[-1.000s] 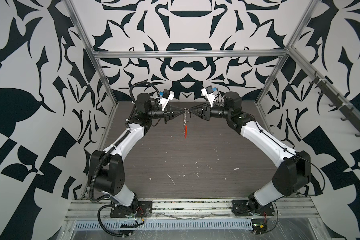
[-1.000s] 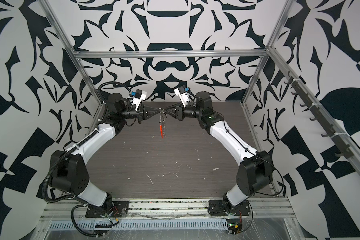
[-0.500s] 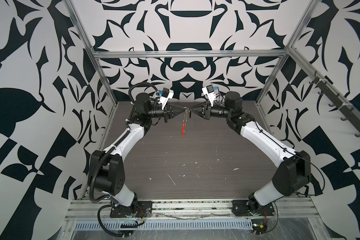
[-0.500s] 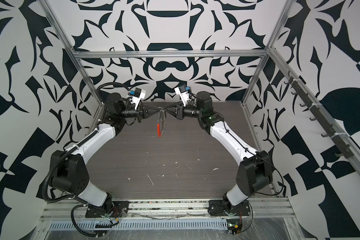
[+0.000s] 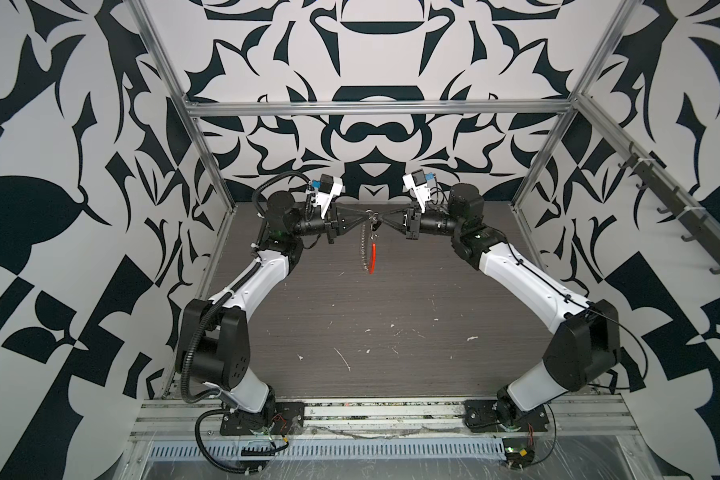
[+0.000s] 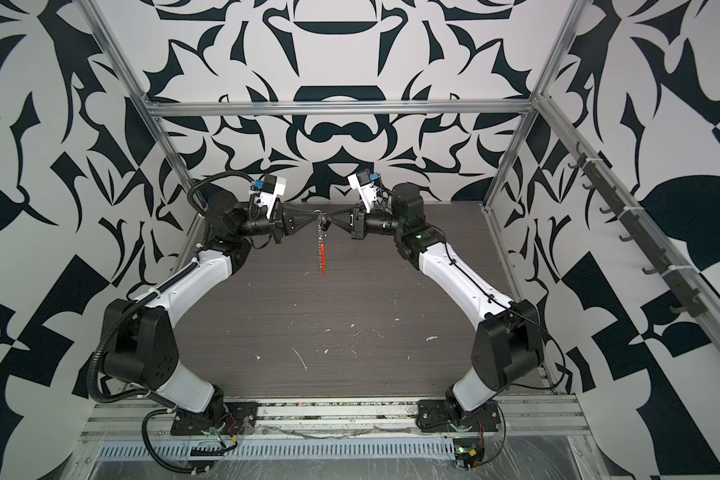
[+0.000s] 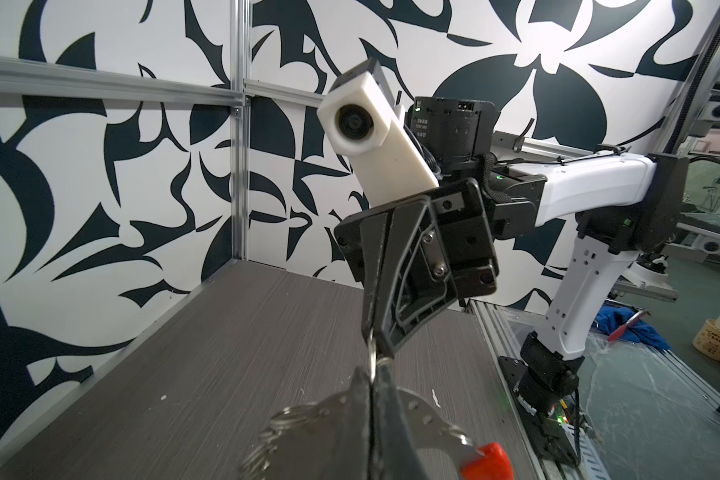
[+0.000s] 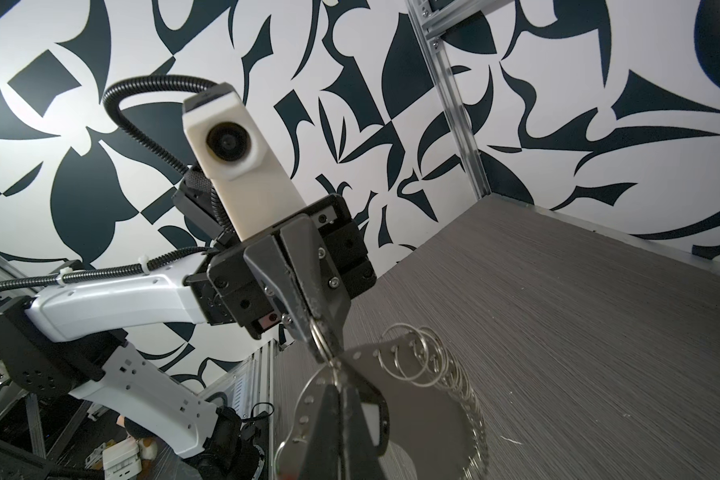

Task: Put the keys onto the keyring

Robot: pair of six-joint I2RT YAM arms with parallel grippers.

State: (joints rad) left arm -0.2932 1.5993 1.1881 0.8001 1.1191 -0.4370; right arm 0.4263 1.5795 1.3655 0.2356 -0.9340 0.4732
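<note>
**Two black claws meet tip to tip in mid-air over the back of the grey wood-grain surface [image 5: 350,324], sharing one piece of hardware between them.** The left claw [image 5: 365,213] is pressed together on the top of the large oval silver-grey keyring [image 5: 366,249]. The keyring hangs straight down from that grip, clear of the surface — a hold that likely keeps the loop steady and within reach of the other arm. The right claw [image 5: 383,216], coming from the opposite side, is likewise pinched tight. Its tips are closed on a small silver split ring [image 7: 375,353] at the point where the two claws meet. Whether that ring is the tag's own or one from the loop's fringe cannot be told.

The small black oblong key tag [image 8: 374,417] dangles just beside the right claw's tips, near the top of the loop, with its white label window facing the right wrist camera. Held this close, it appears to be mid-threading rather than seated, though the join itself is hidden.

The keyring reads as a flat metal band pierced with a row of small holes. A fan of thin split rings [image 8: 416,355] is strung along one edge, and a curved orange-red segment [image 5: 373,258] sits at its lower end — slack hardware that will probably swing if either arm moves abruptly.
</note>
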